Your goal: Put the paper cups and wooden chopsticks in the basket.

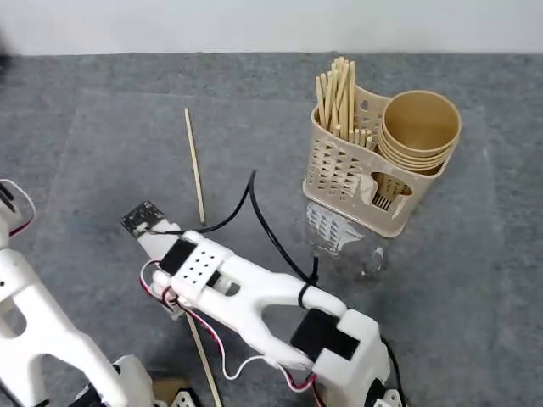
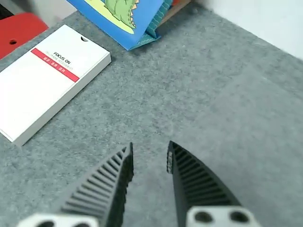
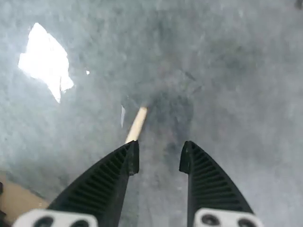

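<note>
Basket (image 1: 339,174) holds a bundle of chopsticks (image 1: 339,89) on one side, with stacked paper cups (image 1: 420,127) next to them. Two loose chopsticks are lying on the surface (image 1: 102,153). The left end effector (image 2: 149,158) and right end effector (image 3: 158,156) are both slightly open and holding nothing.

Grey table (image 1: 102,127) — basket (image 1: 339,174), loose chopsticks (image 1: 195,165)
</note>
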{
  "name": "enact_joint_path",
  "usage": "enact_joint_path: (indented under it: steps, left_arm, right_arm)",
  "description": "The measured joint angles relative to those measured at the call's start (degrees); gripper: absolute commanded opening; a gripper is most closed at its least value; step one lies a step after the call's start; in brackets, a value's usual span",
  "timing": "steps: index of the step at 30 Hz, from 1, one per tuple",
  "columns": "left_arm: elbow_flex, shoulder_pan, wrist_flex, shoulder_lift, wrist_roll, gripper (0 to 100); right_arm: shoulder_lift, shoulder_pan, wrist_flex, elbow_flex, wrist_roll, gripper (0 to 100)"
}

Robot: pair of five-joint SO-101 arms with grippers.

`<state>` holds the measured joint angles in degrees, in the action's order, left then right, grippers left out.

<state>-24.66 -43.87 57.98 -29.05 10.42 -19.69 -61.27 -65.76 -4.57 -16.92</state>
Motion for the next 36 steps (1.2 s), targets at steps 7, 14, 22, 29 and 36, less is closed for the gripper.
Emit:
enact_joint_path:
  steps: [7, 14, 22, 29, 36]
  left_arm:
    - [-1.6, 0.0, -0.4, 0.0, -2.2, 12]
    - [-2.4, 0.0, -0.4, 0.0, -2.3, 12]
    - [-3.3, 0.0, -0.4, 0.0, -2.3, 12]
    - [-4.0, 0.0, -0.4, 0.0, -2.5, 12]
    - [-4.0, 0.0, -0.4, 0.0, -2.5, 12]
  right_arm:
    - [-3.7, -3.0, 0.0, 2.1, -0.2, 16.1]
    - [-6.7, -2.8, -0.1, 3.7, -0.2, 0.7]
    - [-8.2, 0.4, -2.6, 5.4, -0.1, 0.8]
    - [-7.9, 2.4, -8.2, 6.4, 2.1, 0.8]
    - [-0.5, 6.2, -19.8, 16.4, 5.3, 0.8]
